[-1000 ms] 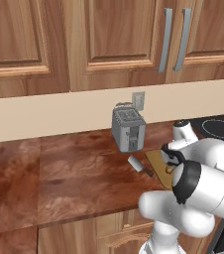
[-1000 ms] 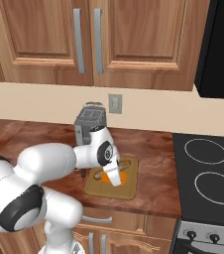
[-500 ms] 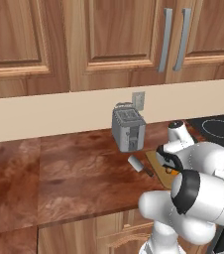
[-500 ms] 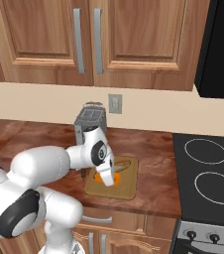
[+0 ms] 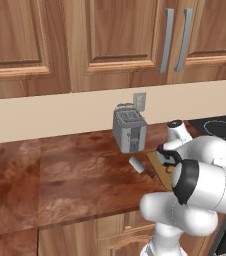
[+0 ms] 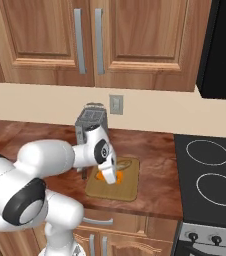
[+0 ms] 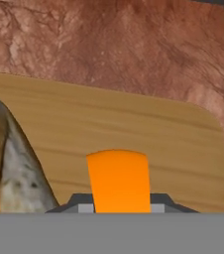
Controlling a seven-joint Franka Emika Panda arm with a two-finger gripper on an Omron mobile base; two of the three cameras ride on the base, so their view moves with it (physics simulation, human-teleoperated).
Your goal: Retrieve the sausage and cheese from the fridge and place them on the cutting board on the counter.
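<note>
Cheese [image 7: 118, 179], an orange-yellow wedge, sits clamped between the two dark fingertips [image 7: 159, 202] of the gripper [image 7: 118, 204], which are pressed against its sides. From the hand view the wedge rises straight ahead of the fingers, with the tan cutting board [image 7: 148, 134] spread beneath and beyond it. To the left of the fingers in that view lies a mottled grey-brown rounded shape [image 7: 12, 168] on the board; what it is cannot be told. Past the board's far edge runs the reddish-brown counter [image 7: 114, 44].

From the right base view, the gripper [image 6: 106, 176] points down over the cutting board [image 6: 122, 187], the orange cheese [image 6: 103, 176] showing at its tips just above the board's near-left part. A grey toaster [image 6: 91, 121] stands behind the arm against the wall. From the left base view, a knife with a pale blade and a dark handle [image 5: 141, 167] lies on the counter [image 5: 70, 175] just in front of the toaster [image 5: 129, 130], beside the board's edge [image 5: 155, 162].
</note>
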